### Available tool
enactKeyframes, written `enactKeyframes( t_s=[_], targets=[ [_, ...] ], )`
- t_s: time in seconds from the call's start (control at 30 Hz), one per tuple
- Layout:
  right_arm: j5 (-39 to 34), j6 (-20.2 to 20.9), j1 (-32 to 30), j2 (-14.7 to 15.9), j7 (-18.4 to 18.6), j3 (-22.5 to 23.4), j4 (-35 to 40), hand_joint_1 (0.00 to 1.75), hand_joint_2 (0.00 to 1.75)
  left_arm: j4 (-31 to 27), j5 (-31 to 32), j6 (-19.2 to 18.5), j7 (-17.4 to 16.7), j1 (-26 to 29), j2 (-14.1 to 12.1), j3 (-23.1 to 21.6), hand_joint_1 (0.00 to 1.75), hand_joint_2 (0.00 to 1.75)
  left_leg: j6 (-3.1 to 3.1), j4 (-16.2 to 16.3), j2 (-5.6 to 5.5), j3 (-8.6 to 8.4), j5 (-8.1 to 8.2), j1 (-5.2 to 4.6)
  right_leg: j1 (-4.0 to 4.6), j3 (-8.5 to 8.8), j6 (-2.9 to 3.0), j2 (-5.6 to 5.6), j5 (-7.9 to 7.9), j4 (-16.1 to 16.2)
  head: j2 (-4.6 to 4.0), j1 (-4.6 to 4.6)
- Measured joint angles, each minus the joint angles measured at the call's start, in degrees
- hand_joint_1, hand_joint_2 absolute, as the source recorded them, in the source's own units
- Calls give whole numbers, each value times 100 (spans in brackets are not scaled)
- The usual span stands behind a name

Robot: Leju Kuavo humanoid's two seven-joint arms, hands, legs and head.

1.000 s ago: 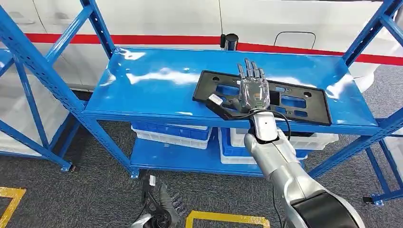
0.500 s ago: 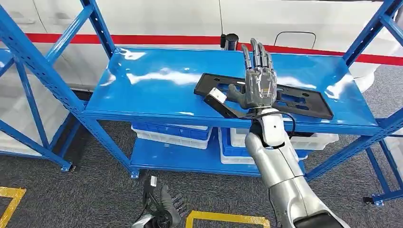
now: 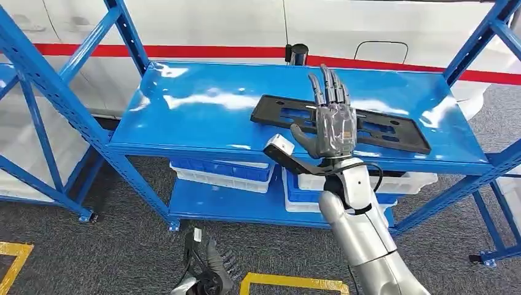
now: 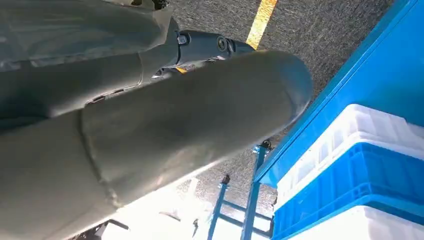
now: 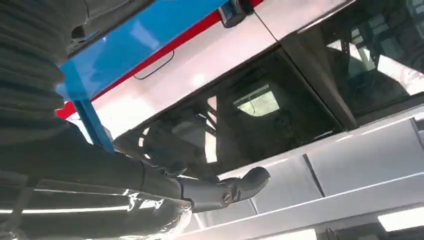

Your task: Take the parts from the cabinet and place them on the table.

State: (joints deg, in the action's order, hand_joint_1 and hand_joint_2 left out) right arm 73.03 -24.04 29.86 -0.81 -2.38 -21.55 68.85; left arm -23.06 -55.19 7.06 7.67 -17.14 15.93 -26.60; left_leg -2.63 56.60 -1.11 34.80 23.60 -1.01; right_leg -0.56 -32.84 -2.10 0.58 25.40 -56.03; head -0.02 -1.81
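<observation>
Right hand [image 3: 332, 126] raised upright, fingers [image 3: 329, 86] extended (holding nothing)

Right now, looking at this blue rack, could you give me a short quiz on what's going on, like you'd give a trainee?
1. True or false: the long black plate lies on the lower shelf.
2. What does the right robot hand hold? A) a small black part with a white tag B) a blue crate C) nothing
3. Fill in: the crates under the top shelf are blue and ____.

Key: 1 false, it lies on the top shelf. 2 C. 3 white.
</observation>
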Motion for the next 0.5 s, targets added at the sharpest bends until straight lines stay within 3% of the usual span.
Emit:
enactKeyframes(
  t_s=[0.23,0.5],
  targets=[
    [-182,-317,1,129,-59,-238,-723,0,175,0,-39,-2,-22,10,0,0,0,0,0,0,0,1,0,0,0,0,0,0,0,0,0,0],
    [-195,-319,5,179,-64,-330,-1036,0,175,0,-46,0,-28,12,0,-2,0,0,0,0,0,1,0,-1,0,0,0,0,0,0,0,2]
  ],
)
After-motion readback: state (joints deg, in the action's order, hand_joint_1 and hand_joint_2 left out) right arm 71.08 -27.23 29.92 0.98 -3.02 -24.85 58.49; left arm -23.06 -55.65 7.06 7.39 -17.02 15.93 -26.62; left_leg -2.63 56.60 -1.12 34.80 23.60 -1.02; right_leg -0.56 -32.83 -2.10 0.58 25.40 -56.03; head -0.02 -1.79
